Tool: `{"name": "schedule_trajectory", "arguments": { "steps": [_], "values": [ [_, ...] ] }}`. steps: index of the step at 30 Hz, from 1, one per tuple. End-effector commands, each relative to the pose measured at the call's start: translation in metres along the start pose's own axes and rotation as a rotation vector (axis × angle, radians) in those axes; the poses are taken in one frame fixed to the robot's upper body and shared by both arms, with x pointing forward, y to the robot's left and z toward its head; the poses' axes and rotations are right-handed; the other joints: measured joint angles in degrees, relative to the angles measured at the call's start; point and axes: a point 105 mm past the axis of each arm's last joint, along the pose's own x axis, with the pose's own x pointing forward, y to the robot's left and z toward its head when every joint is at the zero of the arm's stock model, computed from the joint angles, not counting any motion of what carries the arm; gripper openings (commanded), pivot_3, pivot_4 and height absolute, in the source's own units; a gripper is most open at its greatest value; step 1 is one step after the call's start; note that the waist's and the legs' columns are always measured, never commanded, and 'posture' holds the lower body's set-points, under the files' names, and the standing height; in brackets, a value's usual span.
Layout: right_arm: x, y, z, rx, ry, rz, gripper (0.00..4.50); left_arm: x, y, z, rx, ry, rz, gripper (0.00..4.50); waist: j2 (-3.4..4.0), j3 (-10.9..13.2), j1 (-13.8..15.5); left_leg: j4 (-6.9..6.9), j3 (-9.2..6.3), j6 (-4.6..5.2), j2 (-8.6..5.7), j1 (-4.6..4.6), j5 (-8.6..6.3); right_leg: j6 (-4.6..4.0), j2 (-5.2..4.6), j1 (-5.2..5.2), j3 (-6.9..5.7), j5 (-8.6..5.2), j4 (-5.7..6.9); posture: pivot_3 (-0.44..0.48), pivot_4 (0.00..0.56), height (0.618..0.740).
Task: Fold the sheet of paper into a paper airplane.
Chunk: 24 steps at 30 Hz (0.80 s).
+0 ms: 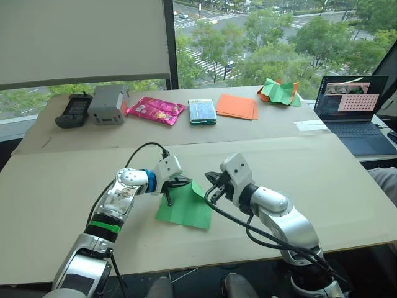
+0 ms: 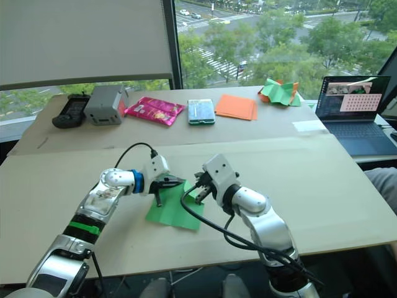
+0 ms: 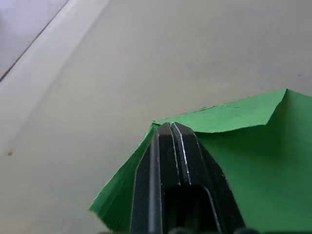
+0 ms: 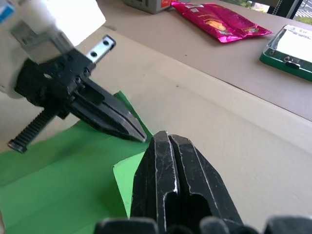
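While both arms reach in over the tan surface (image 1: 322, 186), the sheet of paper (image 1: 185, 208) lies flat on the near part of it, between and just below the two tools. It is bright green, and its far corner is turned up in a small flap.

The left tool (image 1: 178, 183) points toward that raised corner with its two black fingers pressed together; in the left wrist view their tips (image 3: 170, 127) sit at the paper's folded edge, with green showing on both sides of them. Whether any paper is caught between them cannot be told.

The right tool (image 1: 211, 186) comes from the opposite side, its fingers also pressed together. In the right wrist view its tips (image 4: 163, 139) lie over a lighter green turned-over part of the sheet and almost meet the tips of the left tool (image 4: 131, 129), which slant down onto the paper.

Along the far part of the surface, well apart from the sheet, stand a black handheld device (image 1: 74, 110), a grey box (image 1: 107, 104), a pink snack packet (image 1: 156, 110), a green-edged tin (image 1: 202, 111), flat orange sheets (image 1: 237, 106) and a crumpled green-and-orange paper heap (image 1: 279, 91). An open laptop (image 1: 360, 115) sits at the far right.
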Motion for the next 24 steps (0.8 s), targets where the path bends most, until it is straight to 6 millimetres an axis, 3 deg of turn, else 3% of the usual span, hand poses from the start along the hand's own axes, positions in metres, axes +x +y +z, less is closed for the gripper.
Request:
{"name": "schedule_trajectory", "arguments": {
  "steps": [1,7,13,18,24],
  "values": [
    [0.012,0.009,0.002,-0.031,-0.017,0.042,0.02,-0.022,0.010,0.015,-0.070,-0.076,0.085,0.00,0.00,0.00,-0.04,0.02,0.01,0.00,0.00,0.05,0.00,0.00,0.00,-0.06,0.01,0.00,-0.03,0.000,0.150,0.706],
    [0.032,0.024,-0.021,-0.045,0.052,0.094,0.02,-0.054,0.014,0.002,-0.193,-0.084,0.185,0.00,-0.06,0.05,-0.46,0.05,0.01,0.00,0.00,0.03,0.00,-0.01,-0.02,-0.15,0.01,-0.01,-0.07,0.000,0.150,0.706],
    [0.039,0.032,-0.039,-0.057,0.110,0.132,0.02,-0.062,0.011,-0.014,-0.318,-0.098,0.220,0.00,-0.10,0.09,-0.17,0.08,0.01,-0.08,0.00,0.02,-0.04,-0.01,-0.02,-0.19,0.01,-0.01,-0.09,0.000,0.150,0.706],
    [0.044,0.028,-0.050,-0.062,0.154,0.123,0.00,-0.053,0.003,-0.022,-0.415,-0.126,0.176,1.48,-0.11,0.08,-0.14,0.08,0.01,-0.02,0.00,0.04,-0.01,-0.01,-0.01,-0.18,0.02,-0.01,-0.07,0.000,0.150,0.706],
    [0.045,0.024,-0.051,-0.080,0.159,0.115,0.00,-0.026,0.008,-0.019,-0.455,-0.149,0.148,3.51,-0.14,0.06,0.33,0.12,0.01,0.00,-0.01,0.04,0.00,-0.01,0.00,-0.12,0.01,0.00,-0.04,0.000,0.150,0.706]
  ]
}}
